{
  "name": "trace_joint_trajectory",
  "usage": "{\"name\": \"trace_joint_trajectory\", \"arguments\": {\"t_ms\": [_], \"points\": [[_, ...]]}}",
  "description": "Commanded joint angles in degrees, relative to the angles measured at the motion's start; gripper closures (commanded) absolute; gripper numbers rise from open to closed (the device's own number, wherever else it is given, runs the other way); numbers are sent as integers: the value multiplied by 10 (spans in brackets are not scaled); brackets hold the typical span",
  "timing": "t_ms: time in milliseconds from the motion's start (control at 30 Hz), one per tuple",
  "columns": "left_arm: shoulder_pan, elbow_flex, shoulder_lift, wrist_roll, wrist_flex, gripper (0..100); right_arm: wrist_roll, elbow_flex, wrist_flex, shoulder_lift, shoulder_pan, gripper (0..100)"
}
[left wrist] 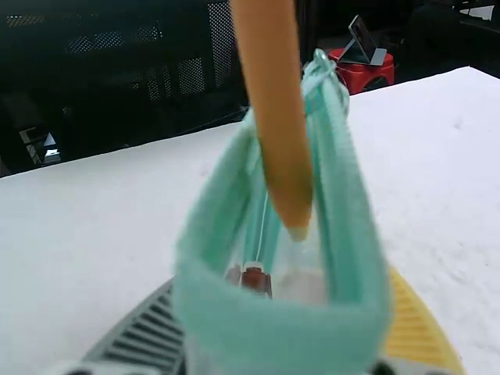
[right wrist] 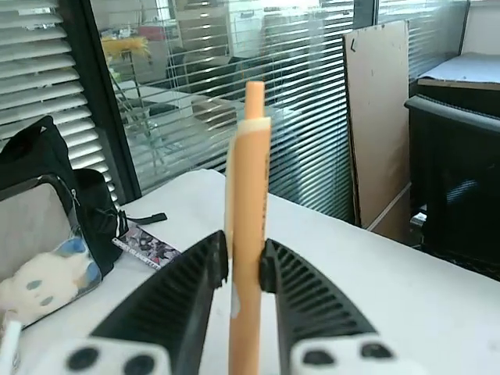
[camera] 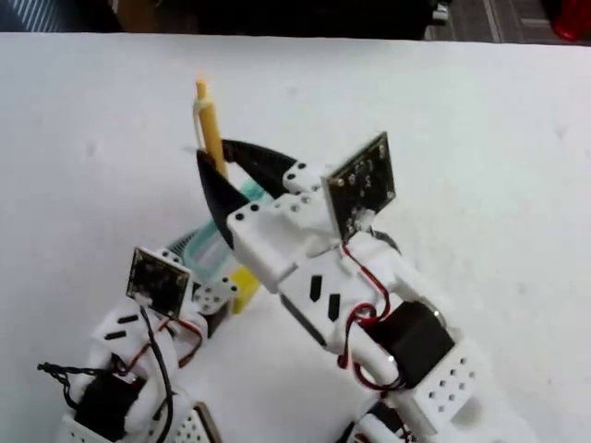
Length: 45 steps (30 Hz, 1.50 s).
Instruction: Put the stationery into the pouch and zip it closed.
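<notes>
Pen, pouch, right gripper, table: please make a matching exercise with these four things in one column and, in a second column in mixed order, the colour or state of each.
Things
1. pen
2. pouch
3. right gripper
4. table

Colour or state
A. white and flat
B. teal, mouth open
C. orange, upright, tip in the pouch mouth
D. black fingers shut on the pen

Right pairs: 1-C, 2-B, 3-D, 4-A
</notes>
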Motion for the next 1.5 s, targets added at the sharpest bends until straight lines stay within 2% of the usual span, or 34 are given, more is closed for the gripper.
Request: {"name": "trace_joint_trajectory", "arguments": {"t_ms": [0, 200, 433, 933, 1167, 1467], "points": [[9, 2, 6, -4, -10, 729, -2, 1, 1, 1, -2, 981], [8, 2, 6, -4, -10, 729, -5, -1, 20, 0, -2, 978], [8, 2, 6, -4, -10, 729, -5, -1, 71, 0, -2, 842], [8, 2, 6, -4, -10, 729, 2, 0, 94, -104, -11, 858], [8, 2, 6, -4, -9, 729, 91, -2, 106, -151, -10, 858], [8, 2, 6, -4, -9, 729, 93, 0, 102, -166, 22, 858]]}}
